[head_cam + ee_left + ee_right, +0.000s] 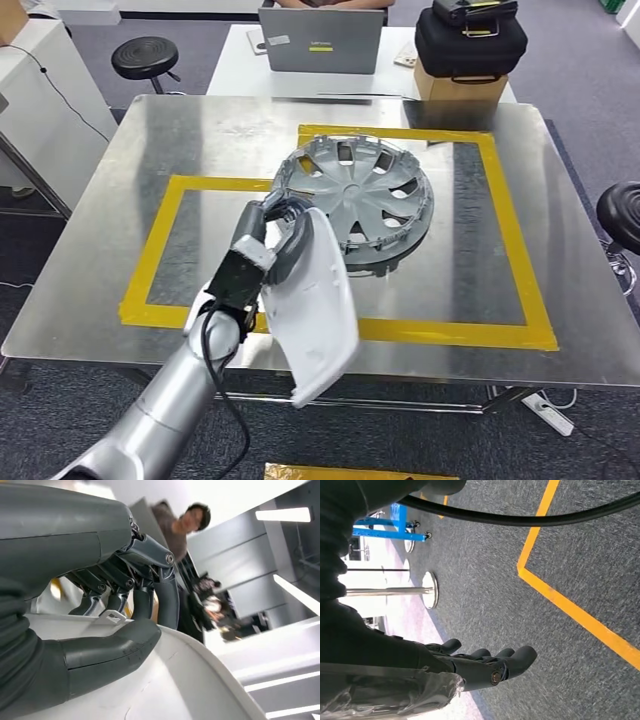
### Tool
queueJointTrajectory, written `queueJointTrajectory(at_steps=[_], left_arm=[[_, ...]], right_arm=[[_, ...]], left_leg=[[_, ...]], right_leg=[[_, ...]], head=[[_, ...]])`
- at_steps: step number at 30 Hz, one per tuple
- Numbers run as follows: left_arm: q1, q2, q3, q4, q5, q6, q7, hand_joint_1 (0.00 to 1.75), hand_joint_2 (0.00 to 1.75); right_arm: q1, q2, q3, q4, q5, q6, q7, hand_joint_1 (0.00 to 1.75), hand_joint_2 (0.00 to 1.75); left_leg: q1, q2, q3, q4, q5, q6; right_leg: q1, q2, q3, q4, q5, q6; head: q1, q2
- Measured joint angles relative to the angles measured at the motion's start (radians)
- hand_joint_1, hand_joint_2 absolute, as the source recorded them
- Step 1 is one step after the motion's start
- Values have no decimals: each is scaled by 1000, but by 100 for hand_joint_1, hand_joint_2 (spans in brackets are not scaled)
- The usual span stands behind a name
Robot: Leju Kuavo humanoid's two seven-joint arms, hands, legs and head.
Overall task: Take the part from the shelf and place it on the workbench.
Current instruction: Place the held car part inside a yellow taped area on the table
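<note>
My left hand (283, 245) grips a curved white plastic part (313, 305) and holds it above the front edge of the metal workbench (106, 230), over the yellow tape line. In the left wrist view the thumb (113, 647) lies on the white part (181, 680) and the darker fingers (151, 587) curl over its edge. A silver wheel cover (362, 195) lies on the workbench just beyond the part. My right hand (486, 665) hangs over grey carpet with its fingers stretched out and nothing in it.
A yellow tape outline (521, 260) marks the bench top. Behind it stands a white table with a laptop (321, 42), a black case (469, 40) on a cardboard box, and a person (181, 527). Black stools (145, 57) stand at the left and at the right (620, 215).
</note>
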Motion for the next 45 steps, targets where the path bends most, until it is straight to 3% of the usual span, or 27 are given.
queueJointTrajectory(at_steps=[3, 6, 7, 8, 9, 11, 12, 14, 17, 19, 21, 22, 23, 24, 26, 28, 31, 33, 36, 38, 39, 40, 42, 43, 45], left_arm=[[-117, 0, -3, 129, -80, 48, 41, 155, 175], [-207, 1, 0, 265, -123, 79, 66, 155, 175], [-229, 3, 2, 310, -137, 91, 73, 155, 175], [-248, 5, 5, 352, -148, 102, 78, 155, 175], [-266, 7, 8, 388, -157, 111, 81, 155, 175], [-301, 10, 14, 449, -176, 135, 86, 155, 175], [-317, 11, 17, 474, -190, 154, 93, 155, 175], [-345, 17, 23, 522, -232, 205, 120, 155, 175], [-376, 33, 30, 591, -290, 254, 157, 155, 175], [-396, 41, 32, 626, -303, 260, 160, 155, 175], [-408, 48, 33, 654, -310, 264, 164, 155, 175], [-409, 50, 33, 667, -318, 268, 171, 155, 175], [-410, 53, 33, 677, -329, 273, 181, 155, 175], [-410, 56, 32, 686, -343, 281, 192, 155, 175], [-415, 66, 33, 705, -366, 298, 215, 155, 175], [-422, 85, 35, 727, -381, 310, 239, 155, 175], [-423, 117, 49, 758, -379, 301, 262, 155, 175], [-419, 135, 72, 771, -361, 287, 258, 155, 175], [-403, 157, 112, 788, -350, 265, 239, 155, 175], [-383, 168, 130, 799, -361, 253, 237, 155, 175], [-375, 172, 136, 805, -366, 247, 238, 155, 175], [-370, 175, 141, 809, -372, 238, 245, 155, 175], [-368, 179, 147, 817, -390, 210, 275, 155, 175], [-367, 181, 150, 820, -400, 195, 294, 155, 175], [-364, 182, 152, 826, -415, 178, 322, 155, 175]], right_arm=[[-3, 0, 15, 0, 0, 4, -2, 0, 175], [-9, 0, 28, 0, 0, 10, 2, 0, 175], [-10, 0, 33, 0, 0, 11, 4, 0, 175], [-12, 0, 38, 0, 0, 13, 5, 0, 175], [-13, 0, 42, 0, 0, 14, 6, 0, 175], [-16, 0, 50, 0, 0, 16, 7, 0, 175], [-17, 0, 55, 0, 0, 17, 8, 0, 175], [-20, 0, 63, 0, 0, 19, 10, 0, 175], [-21, 0, 72, 0, 0, 23, 14, 0, 175], [-23, 0, 79, 0, 0, 23, 15, 0, 175], [-24, 0, 84, 0, 0, 24, 15, 0, 175], [-24, 0, 86, 0, 0, 25, 15, 0, 175], [-24, 0, 87, 0, 0, 25, 15, 0, 175], [-24, 0, 89, 0, 0, 26, 15, 0, 175], [-25, 0, 91, 0, 0, 26, 14, 0, 175], [-27, 0, 92, 0, 0, 26, 14, 0, 175], [-25, 0, 92, 0, 0, 24, 14, 0, 175], [-21, 0, 92, 0, -1, 22, 13, 0, 175], [-20, 0, 92, 0, -1, 19, 7, 0, 175], [-19, 0, 92, 0, -1, 17, 5, 0, 175], [-19, 0, 92, 0, -1, 16, 4, 0, 175], [-19, 0, 92, 0, -1, 15, 3, 0, 175], [-19, 0, 92, 0, -1, 14, 3, 0, 175], [-19, 0, 92, 0, -1, 13, 2, 0, 175], [-19, 0, 92, 0, -1, 11, 2, 0, 175]], left_leg=[[2, 3, -25, 49, -33, -17], [4, 5, -117, 230, -109, -27], [4, 5, -139, 267, -113, -27], [4, 5, -145, 270, -98, -27], [5, 5, -133, 236, -68, -26], [4, 8, -74, 109, 1, -23], [4, 9, -49, 54, 19, -19], [2, 9, -27, 4, 23, -10], [5, 7, -26, -2, 23, 9], [7, 7, -25, -4, 23, 19], [6, 6, -25, -4, 22, 25], [5, 5, -24, -3, 21, 26], [4, 5, -23, -3, 20, 26], [4, 4, -22, -3, 19, 25], [3, 1, -19, -3, 17, 21], [0, 1, -19, -1, 15, 12], [-1, 2, -21, -4, 17, -3], [0, 3, -31, 16, 0, -14], [3, 4, -113, 182, -80, -28], [6, 5, -163, 272, -101, -32], [8, 5, -164, 265, -83, -34], [10, 5, -146, 222, -50, -35], [15, 8, -78, 85, 14, -37], [16, 8, -52, 34, 29, -35], [15, 6, -32, -3, 28, -24]], right_leg=[[-6, 0, 0, -5, 6, -16], [-8, -1, 0, -5, 7, -22], [-8, 0, 0, -5, 7, -22], [-8, 0, 0, -5, 6, -23], [-9, 1, 1, -5, 6, -22], [-7, 2, 2, -3, 4, -17], [-5, 2, 0, -2, 2, -13], [-1, 2, -2, -2, 2, -3], [-3, 0, -8, 4, -7, 12], [-4, -3, -46, 84, -50, 19], [-4, -3, -113, 221, -107, 22], [-3, -3, -139, 270, -119, 23], [-3, -3, -150, 282, -112, 22], [-3, -3, -139, 253, -86, 20], [-3, -3, -81, 123, -16, 15], [-2, -1, -31, 21, 16, 8], [0, 1, -21, -1, 16, -4], [-3, 1, -17, -6, 19, -15], [-7, -1, -14, -9, 18, -25], [-8, -1, -13, -8, 17, -27], [-9, -1, -12, -8, 17, -26], [-10, 0, -10, -8, 16, -25], [-9, 0, -9, -5, 11, -16], [-8, 1, -9, -3, 9, -11], [-5, 2, -9, -3, 7, 0]], head=[[-3, 0], [-6, 0], [-6, 0], [-6, 0], [-6, 0], [-6, 0], [-6, 0], [-6, 0], [-4, 0], [1, 0], [4, 0], [4, 0], [4, 0], [4, 0], [4, 0], [3, 0], [1, 0], [-1, 0], [-5, 0], [-5, 0], [-5, 0], [-5, 0], [-6, 0], [-6, 0], [-5, 0]])
